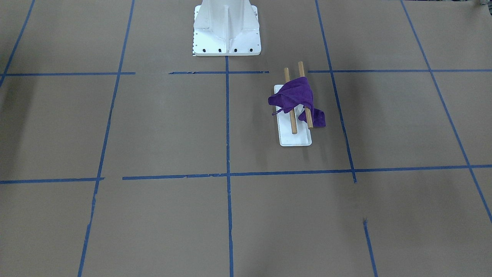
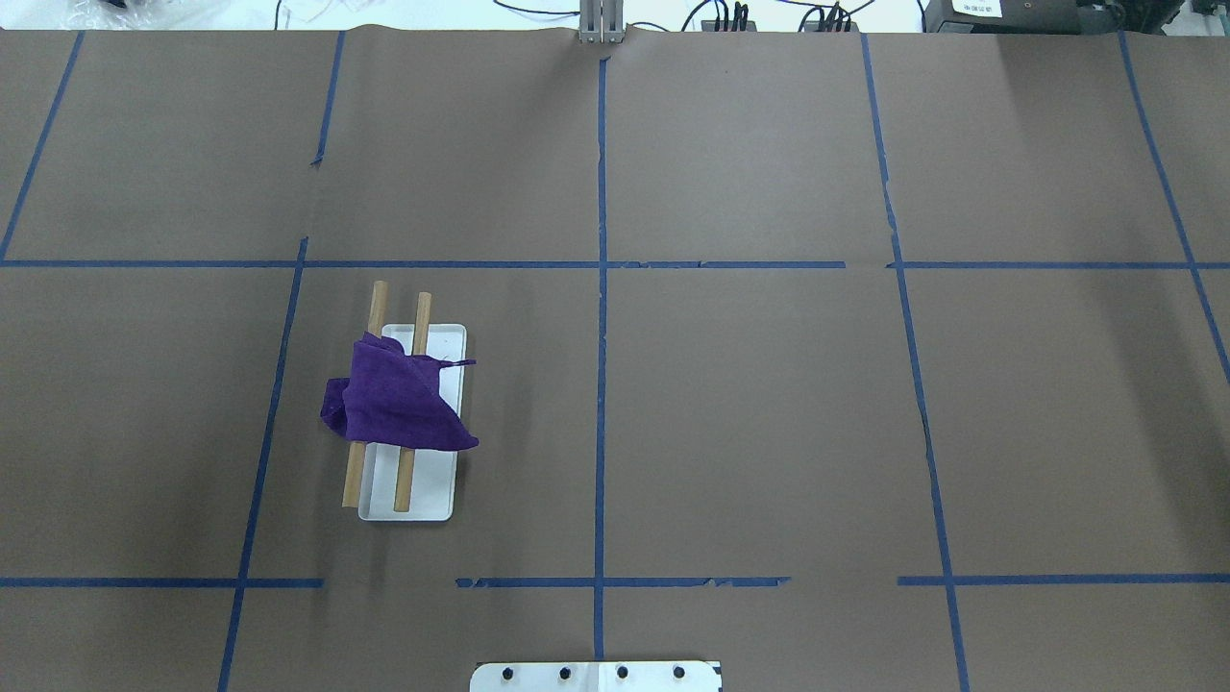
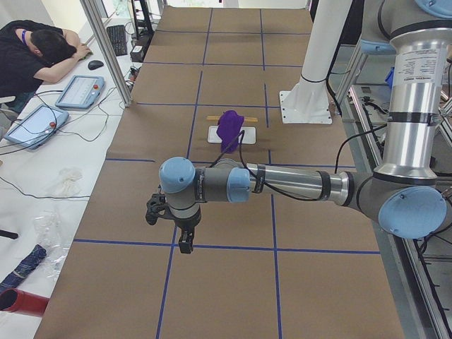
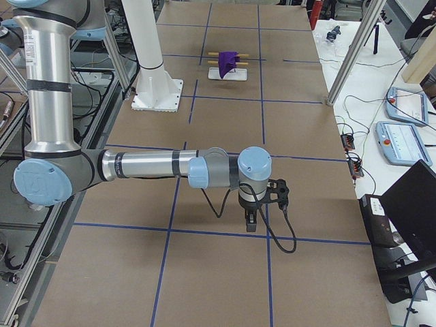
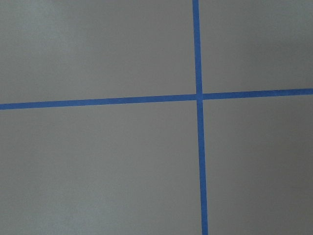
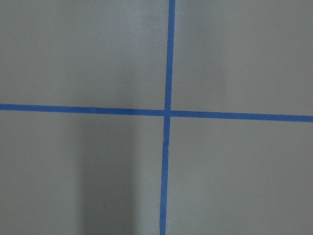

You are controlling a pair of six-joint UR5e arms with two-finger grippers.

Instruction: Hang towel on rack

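A purple towel (image 1: 294, 96) lies bunched and draped over both wooden dowels of the rack (image 1: 295, 138), one end hanging off the side. It also shows in the overhead view (image 2: 394, 399) on the rack's white base (image 2: 423, 500). My left gripper (image 3: 185, 244) hangs over the table's end, far from the rack. My right gripper (image 4: 251, 223) hangs over the opposite end. Both show only in the side views, so I cannot tell whether they are open or shut. Both wrist views show only brown paper and blue tape.
The large white bolted pedestal (image 1: 226, 30) stands at the robot's side of the table. A person (image 3: 35, 49) rests head-down at a desk beside the table, near tablets (image 3: 79, 90). Blue tape lines cross the brown table cover.
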